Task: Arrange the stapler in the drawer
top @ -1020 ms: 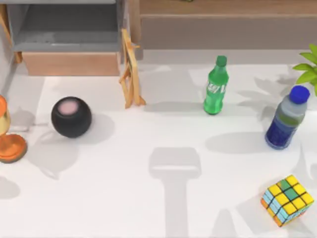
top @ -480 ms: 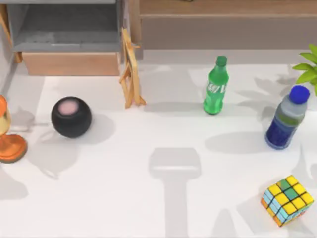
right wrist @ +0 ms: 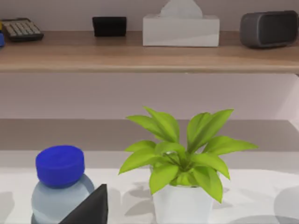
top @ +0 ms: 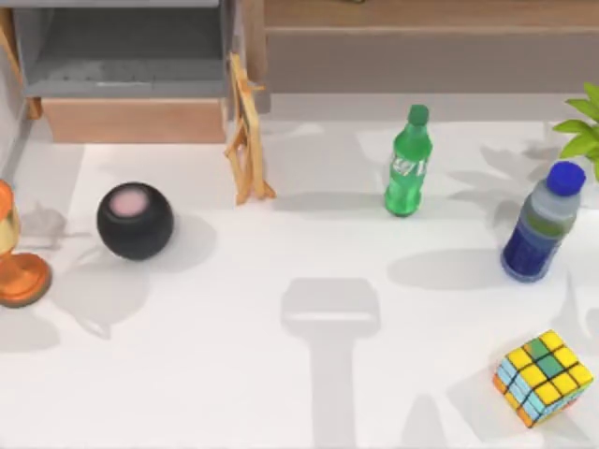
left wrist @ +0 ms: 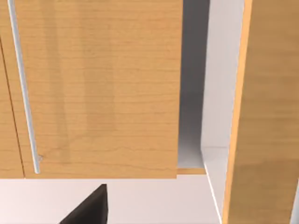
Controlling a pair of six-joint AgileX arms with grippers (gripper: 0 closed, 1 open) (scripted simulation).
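At the counter's far left edge you see an orange goblet-shaped piece standing upright. Behind it, in the far left corner, is the drawer: it stands pulled open, its grey floor and walls facing up and its light tan front panel towards you. In front of the drawer, well apart from it, sits a black ball with a pink top. Just beside the drawer's right end a small wooden folding stand stands upright.

Your left wrist view looks close onto a tan wooden panel with a thin silver bar handle; a dark wedge of the left gripper cuts in at the edge. You cannot tell how its jaws stand.

Right of centre a green bottle stands upright in front of the long brown shelf. Further right come a blue-capped bottle, green plant leaves at the right edge, and a coloured puzzle cube near the front right corner.

Your right wrist view faces the blue-capped bottle, the plant in its white pot and the shelf, which carries a calculator, a black box, a tissue box and a grey speaker. A dark wedge of the right gripper shows here; you cannot tell the state of its jaws either.
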